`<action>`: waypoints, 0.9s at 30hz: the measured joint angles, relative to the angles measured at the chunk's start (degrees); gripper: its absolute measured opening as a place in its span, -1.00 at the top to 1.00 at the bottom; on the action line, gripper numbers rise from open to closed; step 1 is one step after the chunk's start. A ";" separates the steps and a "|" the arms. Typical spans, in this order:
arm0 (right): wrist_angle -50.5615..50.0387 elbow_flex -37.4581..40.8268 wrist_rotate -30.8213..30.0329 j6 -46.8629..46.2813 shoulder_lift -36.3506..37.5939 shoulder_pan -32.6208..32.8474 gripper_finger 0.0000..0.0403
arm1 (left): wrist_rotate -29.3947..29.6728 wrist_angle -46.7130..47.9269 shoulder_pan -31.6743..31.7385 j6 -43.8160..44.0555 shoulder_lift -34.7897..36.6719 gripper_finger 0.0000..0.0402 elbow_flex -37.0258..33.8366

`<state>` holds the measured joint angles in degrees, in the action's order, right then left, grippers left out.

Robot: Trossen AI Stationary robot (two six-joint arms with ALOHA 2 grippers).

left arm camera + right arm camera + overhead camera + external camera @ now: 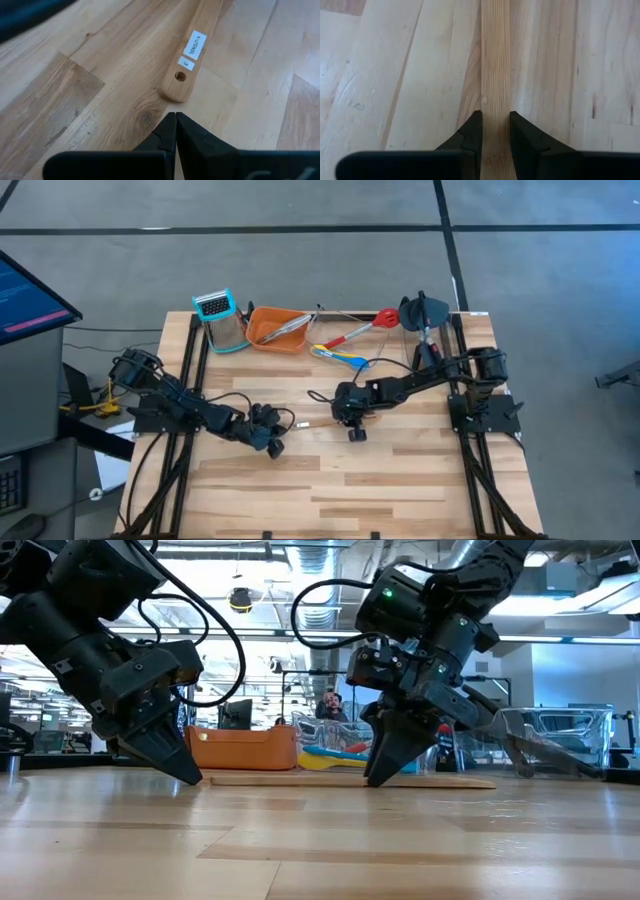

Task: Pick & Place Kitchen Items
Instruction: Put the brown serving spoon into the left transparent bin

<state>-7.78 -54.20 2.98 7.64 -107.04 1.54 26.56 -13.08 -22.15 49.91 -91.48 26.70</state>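
The table (400,480) is made of pale wooden planks and stands on a grey floor; its near half is bare, and all the other things sit along the far edge. On the middle of the table lies a wooden spatula (192,50), flat, pale like the boards and hard to see from above. Its long axis runs across the table, from one arm toward the other.

The right gripper (495,131) is down on the table at the centre, and its fingers (470,132) stand on both sides of the spatula's handle, closed in until they touch or almost touch the wood. The handle passes straight between them, so the grip is across the short width, which is the good way. I judge that the grasp is just made and the lift comes next.

The left gripper (175,131) rests low on the table nearby, with fingers fully closed and holding nothing. The spatula's end with the hole and white labels lies just in front of its tips, so it is near but not touching.

At the far edge are the orange tray (275,330), a grater (222,320), a red spoon (365,328) and blue and yellow spoons (345,358). The way to them looks open, only the left gripper is close to the handle's end when it swings.
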 joint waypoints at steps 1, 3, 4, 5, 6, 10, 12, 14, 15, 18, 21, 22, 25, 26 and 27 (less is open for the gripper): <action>-0.22 -0.42 0.00 0.02 -0.02 0.00 0.71 | 0.01 0.00 0.00 -0.04 0.00 1.00 0.00; -1.56 -1.58 -0.02 0.21 -0.13 0.00 0.71 | -0.01 0.00 0.00 -0.09 0.00 1.00 0.00; -2.51 -2.29 -0.02 0.26 -0.20 0.00 0.71 | -0.01 0.00 0.00 -0.11 0.00 1.00 0.00; -3.66 -3.07 -0.03 0.28 -0.29 -0.02 0.71 | -0.01 0.00 0.00 -0.13 0.00 1.00 0.00; -4.80 -3.83 -0.08 0.37 -0.37 -0.10 0.71 | -0.01 0.00 0.00 -0.13 0.00 1.00 0.00; -6.46 -5.21 -0.63 1.24 -0.37 -0.35 0.71 | -0.04 0.04 0.00 -0.15 0.02 1.00 0.00; -6.58 -5.38 -0.61 1.31 0.14 -0.63 0.71 | 0.01 0.07 -0.23 -0.17 0.02 1.00 0.00; -6.50 -5.46 -0.63 1.31 1.02 -0.85 0.71 | 0.04 0.09 -0.42 -0.17 0.02 1.00 0.02; -6.70 -5.50 -0.71 1.32 1.61 -0.94 0.71 | 0.05 0.09 -0.63 -0.17 0.02 1.00 0.02; -8.14 -5.50 -3.07 1.73 4.35 -1.26 0.71 | 0.05 0.09 -1.00 -0.17 0.04 1.00 0.02; -10.73 -5.51 -6.60 1.94 8.25 -2.00 0.71 | -0.17 0.20 -1.13 -0.17 0.28 1.00 -0.04; -10.80 -5.53 -7.73 1.96 9.64 -2.27 0.71 | -0.18 0.22 -1.14 -0.17 0.35 1.00 -0.04; -10.39 -5.53 -10.81 2.00 14.06 -3.64 0.71 | -0.63 0.39 -1.14 -1.28 1.01 1.00 -0.11; -9.60 -5.56 -11.72 2.29 15.37 -4.27 0.71 | -0.59 0.49 -1.14 -1.50 1.33 1.00 -0.14; -9.17 -5.59 -12.60 2.81 16.73 -4.99 0.71 | -0.45 0.41 -1.14 -1.54 1.72 1.00 -0.15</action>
<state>-16.96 -59.78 -9.62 10.45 -90.31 -3.45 26.11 -12.67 -23.29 48.37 -89.76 26.55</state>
